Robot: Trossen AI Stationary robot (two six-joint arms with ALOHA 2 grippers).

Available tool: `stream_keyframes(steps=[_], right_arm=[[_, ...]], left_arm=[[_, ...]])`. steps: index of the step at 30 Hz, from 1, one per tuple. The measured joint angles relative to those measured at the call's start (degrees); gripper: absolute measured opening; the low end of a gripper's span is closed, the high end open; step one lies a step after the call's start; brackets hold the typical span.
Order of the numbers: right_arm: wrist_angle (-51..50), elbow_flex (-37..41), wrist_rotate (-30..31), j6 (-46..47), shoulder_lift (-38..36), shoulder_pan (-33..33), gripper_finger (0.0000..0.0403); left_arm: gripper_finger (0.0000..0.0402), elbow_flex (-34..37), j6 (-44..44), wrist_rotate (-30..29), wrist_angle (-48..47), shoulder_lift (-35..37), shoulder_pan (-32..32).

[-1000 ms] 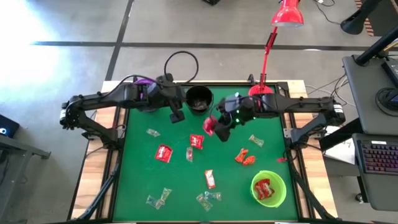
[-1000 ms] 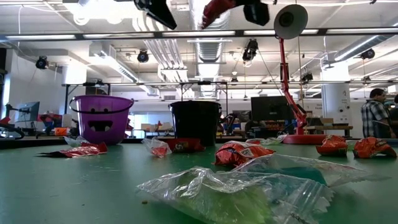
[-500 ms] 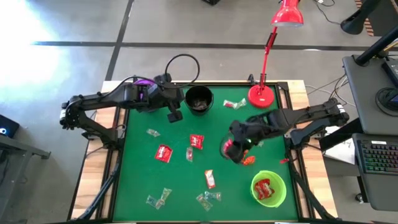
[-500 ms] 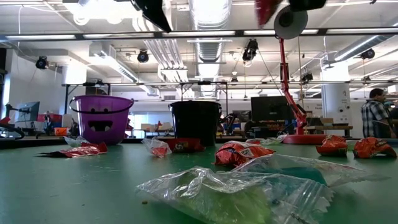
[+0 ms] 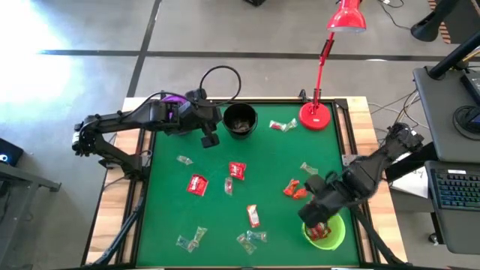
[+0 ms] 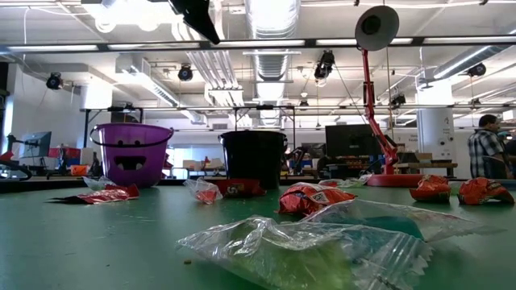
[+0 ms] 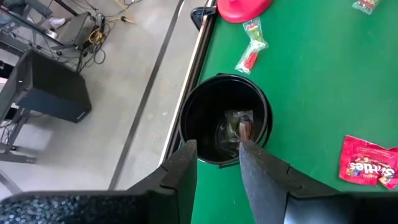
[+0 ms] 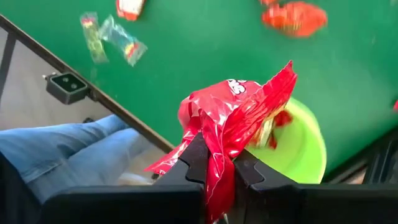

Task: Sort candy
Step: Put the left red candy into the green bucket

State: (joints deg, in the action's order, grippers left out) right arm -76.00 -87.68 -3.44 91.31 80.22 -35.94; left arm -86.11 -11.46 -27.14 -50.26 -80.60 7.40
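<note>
My right gripper (image 5: 315, 227) is above the green bowl (image 5: 332, 238) at the table's near right, shut on a shiny red candy packet (image 8: 239, 115). The bowl holds other red candy (image 8: 283, 119). My left gripper (image 7: 217, 165) is open and empty in the air beside the black bowl (image 7: 225, 118) at the far edge, which holds a clear-wrapped candy (image 7: 239, 124). Red packets (image 5: 197, 184), orange candies (image 5: 294, 189) and clear-wrapped candies (image 5: 191, 240) lie scattered on the green table. The purple bowl (image 6: 129, 153) stands under the left arm. My right gripper pinches the red packet between its two fingers at a crumpled end (image 8: 214, 163). The fingers come from above, pointing down. The rest of the packet sticks out past the fingertips, lifted clear over the green bowl's rim (image 8: 317, 140).
A red desk lamp (image 5: 315, 116) stands at the far right of the table. A person's legs in jeans (image 8: 62, 149) show beside the table's near edge in the right wrist view. A clear bag (image 6: 322, 242) lies close in the low view.
My right gripper has carried the red packet from near the black bowl toward the table's near right, and now stands over the green bowl, still shut on it. It has left the low view.
</note>
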Motion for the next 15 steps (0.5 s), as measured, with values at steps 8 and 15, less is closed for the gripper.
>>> stream_keyframes(steps=[8, 15], right_arm=[[0.0, 0.0, 0.0, 14.5, 0.7, -8.8, 0.0013], [0.0, 0.0, -4.1, 17.1, 2.5, -10.6, 0.0013]], left_arm=[[0.0104, 0.0, 0.0, 0.0, 0.1, 0.0, 0.0], [0.0104, 0.0, -0.1, 0.0, 0.1, 0.0, 0.0]])
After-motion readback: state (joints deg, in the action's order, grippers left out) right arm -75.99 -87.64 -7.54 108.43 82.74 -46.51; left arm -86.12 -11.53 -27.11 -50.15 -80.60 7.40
